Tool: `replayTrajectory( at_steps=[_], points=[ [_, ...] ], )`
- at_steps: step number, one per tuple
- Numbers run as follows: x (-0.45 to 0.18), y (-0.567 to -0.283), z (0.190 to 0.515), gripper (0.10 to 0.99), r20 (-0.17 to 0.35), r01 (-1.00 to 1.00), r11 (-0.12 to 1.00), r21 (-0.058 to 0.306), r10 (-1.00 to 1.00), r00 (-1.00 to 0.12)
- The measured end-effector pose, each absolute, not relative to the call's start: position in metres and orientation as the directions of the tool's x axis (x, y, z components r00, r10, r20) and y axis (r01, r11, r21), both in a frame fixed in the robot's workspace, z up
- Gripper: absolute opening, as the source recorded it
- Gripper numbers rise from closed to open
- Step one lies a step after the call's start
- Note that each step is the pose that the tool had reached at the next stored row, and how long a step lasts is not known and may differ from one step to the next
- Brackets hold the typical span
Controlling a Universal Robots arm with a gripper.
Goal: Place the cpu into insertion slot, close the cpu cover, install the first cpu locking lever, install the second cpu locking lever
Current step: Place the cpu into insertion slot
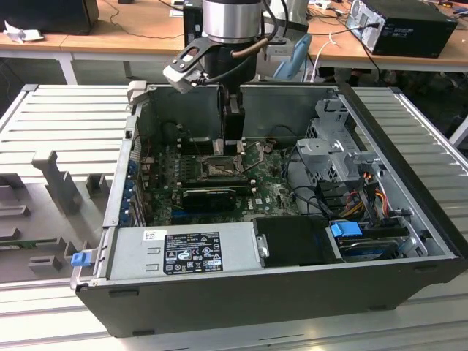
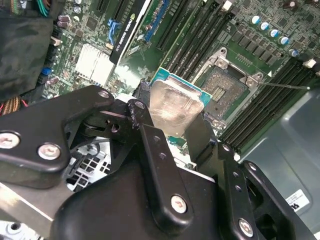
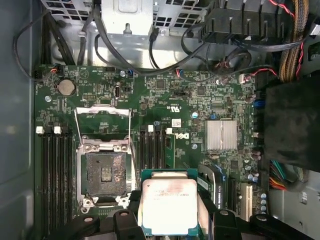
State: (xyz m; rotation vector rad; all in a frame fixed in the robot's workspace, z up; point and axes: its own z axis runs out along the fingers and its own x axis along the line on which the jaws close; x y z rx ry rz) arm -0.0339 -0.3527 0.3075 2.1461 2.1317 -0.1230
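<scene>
The gripper (image 3: 169,212) is clamped on two opposite edges of the cpu (image 3: 169,197), its grey face showing. The cpu hangs just beside the uncovered insertion slot (image 3: 106,172), apparently clear of the board.

Brightly and evenly lit from overhead in the exterior view, with a pale sheen along the ribs of the table (image 1: 66,110) and only soft shadow under the computer case (image 1: 292,292) at the table's near edge. Dimmer inside the case, darkest against its back wall and beneath the arm. In the second wrist view, white glare smeared across the metal top of the cpu (image 2: 175,102), near burn-out on the heat sink (image 2: 95,65), and dull grey highlights on the screws of the black gripper (image 2: 172,114), close up and slightly soft. In the first wrist view, flat cool light over the motherboard (image 3: 175,100), even grey-blue along the case walls, and a mild sheen on the cpu.
</scene>
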Motion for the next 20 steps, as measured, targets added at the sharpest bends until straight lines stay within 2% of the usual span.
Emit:
replayTrajectory(
  at_steps=[2,5,8,20],
  points=[
    [-0.034,-0.353,0.307,0.525,-0.122,1.000,-0.006,0.024,0.993,0.009],
    [-0.034,-0.353,0.306,0.525,-0.043,1.000,-0.008,0.023,0.999,0.009],
    [-0.036,-0.353,0.305,0.525,-0.001,1.000,-0.010,0.023,1.000,0.010],
    [-0.036,-0.353,0.282,0.525,0.009,1.000,-0.010,0.023,1.000,0.009]
  ],
)
